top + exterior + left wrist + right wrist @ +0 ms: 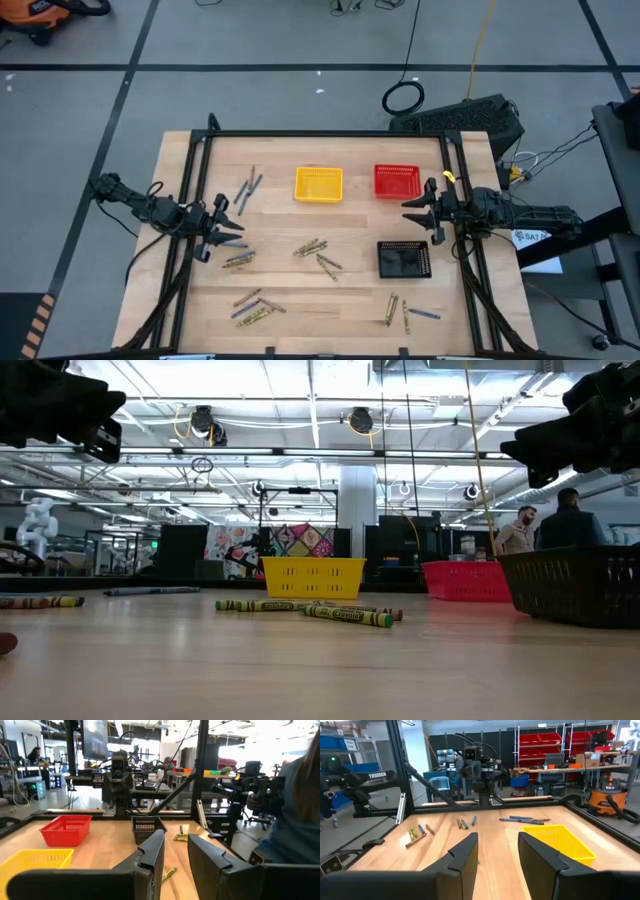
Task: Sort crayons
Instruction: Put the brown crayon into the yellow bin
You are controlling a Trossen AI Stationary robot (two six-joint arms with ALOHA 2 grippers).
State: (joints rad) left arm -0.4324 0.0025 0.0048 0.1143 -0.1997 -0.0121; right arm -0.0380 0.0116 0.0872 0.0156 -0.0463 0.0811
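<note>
Wooden counter [340,300] seen from above, framed by dark rails. Both arms hover above it, neither touching anything.

Left claw [228,228]: near the counter's left edge, about midway along it, fingers partly open, nothing between them. Its wrist view shows the two dark fingers [150,857] apart with wood and crayons visible through the gap.

Right claw [414,212]: near the right edge, just beside the red basket [397,181], fingers likewise partly open and empty. Wrist view confirms the gap between its fingers [465,852].

Crayons lie loose in several clusters, none in any basket as far as can be seen:
- dark bluish pair [248,190] toward the far-left part of the counter, left of the yellow basket [318,184];
- a few yellow-olive ones [238,260] just near-side of the left claw;
- a mixed group [318,255] around the counter's centre, seen close in the low view [348,615];
- a mixed bunch [252,308] near the near-left corner;
- a few [405,313] toward the near-right part, one of them bluish.

Baskets: yellow and red side by side toward the far edge; black basket [404,258] nearer the middle right, on the near side of the red one. Whether the black one holds anything cannot be told.

Two people [548,525] stand in the room beyond the counter.
</note>
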